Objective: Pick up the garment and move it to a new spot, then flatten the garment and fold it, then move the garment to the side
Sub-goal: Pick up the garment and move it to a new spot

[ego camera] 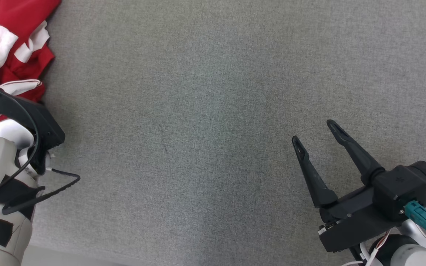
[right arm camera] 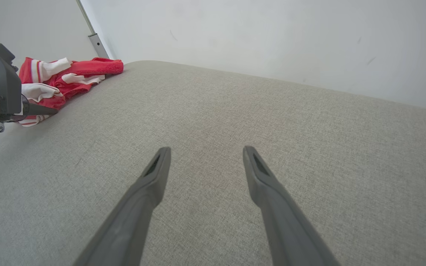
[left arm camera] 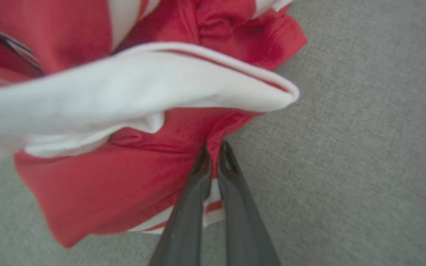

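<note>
Red jersey cloth with white bands and thin red piping makes up the crumpled garment (ego camera: 13,14), which lies heaped at the far left corner of the grey fabric-covered worktop (ego camera: 198,129). Its shape is too bunched to tell front from back. The heap's long axis runs along the worktop's left edge, from near to far.

The head view cuts the garment off at the top and left borders, and the left arm's dark wrist housing covers its near end. The left wrist view gives what is hidden there: the left pincer (left arm camera: 215,147) has its two dark fingers together, clamped on a narrow red fold at the garment's (left arm camera: 124,177) near edge. A thick white fold lies across above them, blurred.

The right wrist view shows the whole heap (right arm camera: 83,72) from the side, low and stretched toward a pale wall (right arm camera: 272,37) and a thin metal post (right arm camera: 93,37). The left pincer (right arm camera: 41,110) is at its near end.

The right pincer (ego camera: 313,132) hangs over the near right part of the worktop, well apart from the garment. Its fingers are spread and hold nothing (right arm camera: 206,150).
</note>
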Motion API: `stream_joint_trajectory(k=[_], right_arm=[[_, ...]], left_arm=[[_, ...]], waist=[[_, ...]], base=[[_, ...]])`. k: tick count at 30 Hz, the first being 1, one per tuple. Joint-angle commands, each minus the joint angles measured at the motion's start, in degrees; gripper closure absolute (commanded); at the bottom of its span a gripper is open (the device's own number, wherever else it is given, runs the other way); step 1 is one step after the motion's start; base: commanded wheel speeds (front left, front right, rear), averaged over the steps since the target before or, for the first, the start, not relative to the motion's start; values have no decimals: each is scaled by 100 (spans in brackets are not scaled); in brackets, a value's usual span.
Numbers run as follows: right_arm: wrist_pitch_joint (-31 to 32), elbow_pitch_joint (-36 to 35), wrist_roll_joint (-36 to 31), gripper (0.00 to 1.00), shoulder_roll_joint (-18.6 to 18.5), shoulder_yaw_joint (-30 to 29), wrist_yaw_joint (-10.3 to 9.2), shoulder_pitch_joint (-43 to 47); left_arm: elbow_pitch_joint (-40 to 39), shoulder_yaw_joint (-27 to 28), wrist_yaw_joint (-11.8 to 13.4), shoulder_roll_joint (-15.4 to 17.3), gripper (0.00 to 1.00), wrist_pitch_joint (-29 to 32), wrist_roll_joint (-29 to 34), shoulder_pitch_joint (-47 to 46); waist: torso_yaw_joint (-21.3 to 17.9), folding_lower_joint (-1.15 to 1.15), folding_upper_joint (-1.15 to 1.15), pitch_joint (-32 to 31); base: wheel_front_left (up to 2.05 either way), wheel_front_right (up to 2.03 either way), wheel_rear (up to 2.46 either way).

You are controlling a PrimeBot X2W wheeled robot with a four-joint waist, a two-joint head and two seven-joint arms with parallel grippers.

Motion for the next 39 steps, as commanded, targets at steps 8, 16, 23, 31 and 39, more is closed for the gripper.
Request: stream_joint_trajectory(k=[8,16,23,31,39], right_arm=[[-211,316,171,0,66,100,0,-46],[-403,628,337,0,140,130,0,-58],[-605,921,515,0,164,156,0,24],[-927,1261,878,0,166,92,0,143],[-1169,1582,1172,0,167,156,0,287]], left_arm=[[246,-11,-89,22,100,-299,-62,34],[148,-194,-208,-41,100,-535,100,-102],[-99,-334,-253,-141,100,-606,180,-319],[-358,-518,-256,-181,100,-570,340,-526],[-596,-758,-9,-12,100,-648,664,-908]], waist=[[51,0,-1,-423],[74,0,-1,-995],[15,0,-1,-1552],[-201,0,-1,-2165],[-546,0,-1,-2778]], base=[[0,0,0],[0,0,0],[0,0,0],[0,0,0],[0,0,0]])
